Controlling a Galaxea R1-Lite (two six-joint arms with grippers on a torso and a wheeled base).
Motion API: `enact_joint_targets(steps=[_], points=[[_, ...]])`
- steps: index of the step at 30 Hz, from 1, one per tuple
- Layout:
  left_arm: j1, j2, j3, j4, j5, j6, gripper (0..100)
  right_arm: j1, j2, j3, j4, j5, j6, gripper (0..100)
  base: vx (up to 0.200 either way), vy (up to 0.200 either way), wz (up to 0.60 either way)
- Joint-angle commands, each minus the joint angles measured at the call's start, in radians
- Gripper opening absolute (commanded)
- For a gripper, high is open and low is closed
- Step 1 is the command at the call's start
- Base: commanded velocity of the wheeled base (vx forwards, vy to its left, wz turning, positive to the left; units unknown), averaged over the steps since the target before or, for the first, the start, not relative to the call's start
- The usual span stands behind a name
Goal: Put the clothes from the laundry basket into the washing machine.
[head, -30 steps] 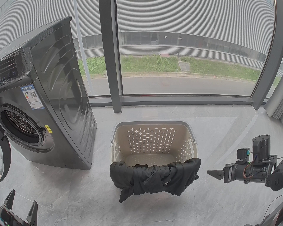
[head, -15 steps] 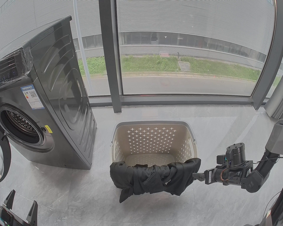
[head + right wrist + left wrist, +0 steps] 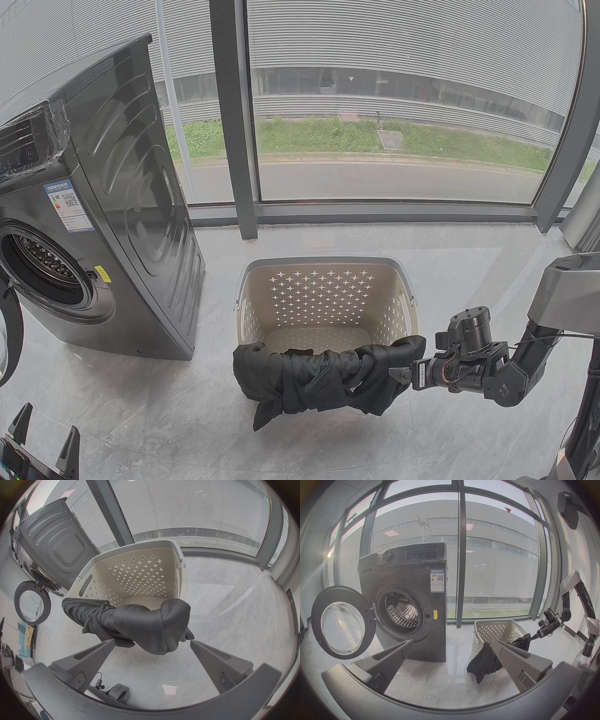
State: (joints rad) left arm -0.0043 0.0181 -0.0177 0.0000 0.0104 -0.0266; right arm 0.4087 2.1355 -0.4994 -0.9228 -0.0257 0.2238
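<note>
- Marble floor (image 3: 475,281): the black garment (image 3: 325,378) drapes over the near rim of the laundry basket (image 3: 325,262)
- Right gripper (image 3: 400,375) has advanced to the garment's right end, jaws apart; you can expect the grasp next
- Left gripper (image 3: 47,431): jaws apart, well clear

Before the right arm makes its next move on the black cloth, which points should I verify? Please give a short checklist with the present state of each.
1. Right gripper jaws open: ok, spread wide.
2. Black crumpled cloth garment between the jaws: ok, its bunched end sits at their tips.
3. Near rim of the beige perforated plastic laundry basket free of the grasp: cannot tell, the cloth covers it.
4. Dark grey washing machine with its round glass door open: ok.
5. Left gripper apart from the basket: ok.
</note>
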Motion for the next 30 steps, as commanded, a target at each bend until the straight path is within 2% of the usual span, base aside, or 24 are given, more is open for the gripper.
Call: enact_joint_targets(steps=[1,7,21,30], points=[[0.0,-0.018,0.015,0.0,0.0,-0.001,100,0.012,0.053,-0.038,0.002,-0.003,0.003,100,0.0,0.0,0.0],[0.0,-0.018,0.015,0.0,0.0,-0.001,100,0.024,0.078,-0.084,0.004,-0.026,0.011,100,0.0,0.0,0.0],[0.0,-0.018,0.015,0.0,0.0,-0.001,100,0.038,0.107,-0.146,0.007,-0.029,0.025,100,0.0,0.0,0.0],[0.0,-0.018,0.015,0.0,0.0,-0.001,100,0.03,0.127,-0.153,-0.002,-0.029,0.025,100,0.0,0.0,0.0]])
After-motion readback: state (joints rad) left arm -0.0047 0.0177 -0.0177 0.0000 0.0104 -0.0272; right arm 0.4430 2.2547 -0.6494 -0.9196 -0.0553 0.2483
